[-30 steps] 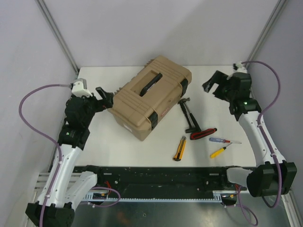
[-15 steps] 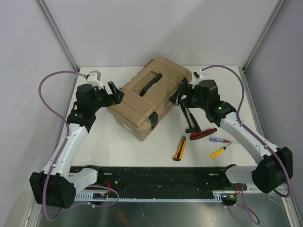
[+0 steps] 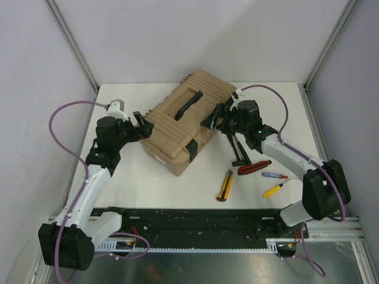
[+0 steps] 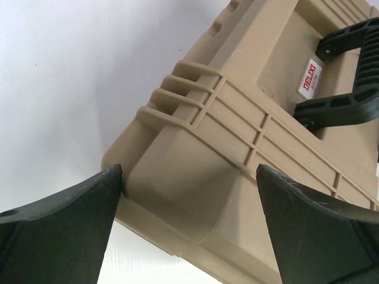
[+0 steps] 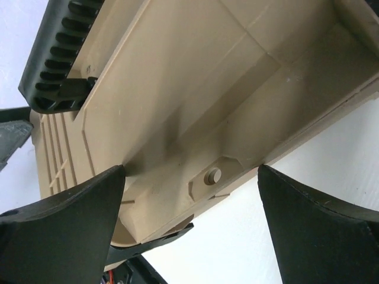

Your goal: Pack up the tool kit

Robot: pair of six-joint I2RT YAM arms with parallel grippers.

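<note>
Edges of tool kit (image 3: 177, 127) sit between gaping left gripper (image 3: 143, 123), right gripper (image 3: 214, 119).

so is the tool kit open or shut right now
Shut. In the top view the tool kit has its lid flush on its base, the black handle flat on top, and no interior shows.

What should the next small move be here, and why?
Probably ease both arms inward until the left gripper and right gripper press on the edges of the toolbox. Each wrist view shows a box edge between wide-open jaws, the lid is shut and the tools lie loose beside it, so steadying the box likely comes first.
</note>
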